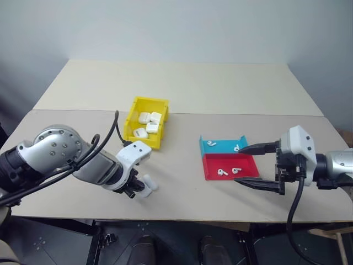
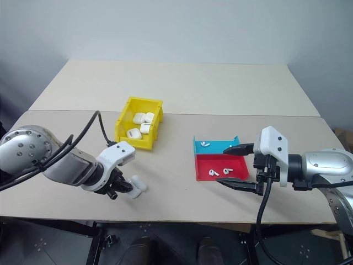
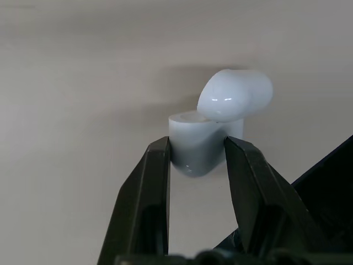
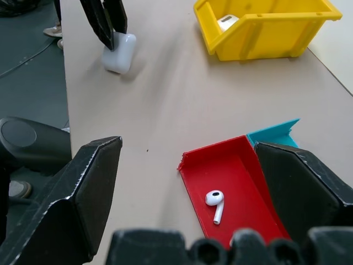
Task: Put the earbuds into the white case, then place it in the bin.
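Now left pincer [image 3: 196,160] clamps open white case [image 3: 212,130] on bench [image 1: 182,88]; right pincer [image 4: 187,182] gapes over earbuds [image 4: 215,201]. Next: grab one, load case.

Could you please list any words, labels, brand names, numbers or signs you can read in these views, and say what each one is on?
None can be read: no lettering shows on the yellow bin, the white case in the left gripper, the cases in the bin, the teal-and-red tray, the earbuds or the right gripper.
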